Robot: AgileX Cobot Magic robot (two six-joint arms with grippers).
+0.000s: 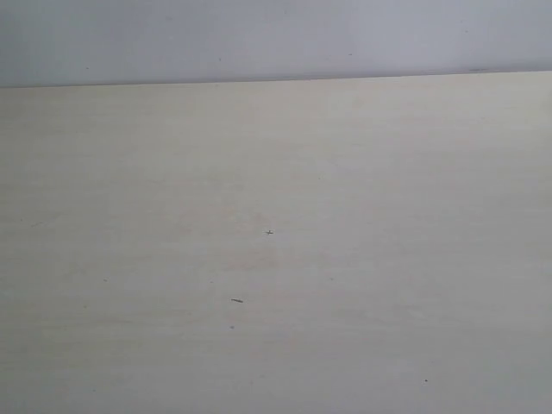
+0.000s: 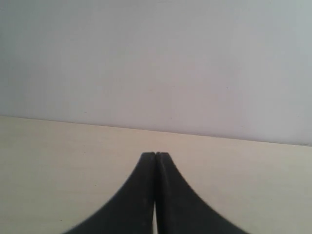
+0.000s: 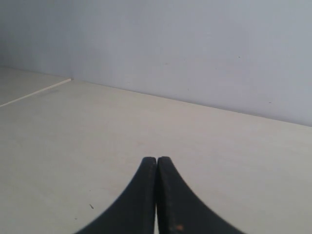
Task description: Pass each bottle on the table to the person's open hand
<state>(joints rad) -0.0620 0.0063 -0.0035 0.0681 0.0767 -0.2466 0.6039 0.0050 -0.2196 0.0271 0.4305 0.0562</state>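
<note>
Across the exterior view, the table point(image 1: 388, 172) stretched as a broad, pale beige top, smooth and matte, with faint grain streaks running side to side. Its far edge met a plain grey-white wall point(image 1: 276, 34). A tiny dark cross-shaped mark point(image 1: 268, 231) sat near the middle of the top, a short dark fleck point(image 1: 236, 300) lay nearer the camera, and a small speck point(image 1: 425, 380) showed toward the near right.

The left gripper point(image 2: 155, 155) pointed over the beige surface toward the wall, its two black fingers pressed tip to tip with nothing between them. The right gripper point(image 3: 156, 159) was likewise squeezed together and held nothing. A thin pale seam point(image 3: 36, 92) crossed the surface off to one side of it.
</note>
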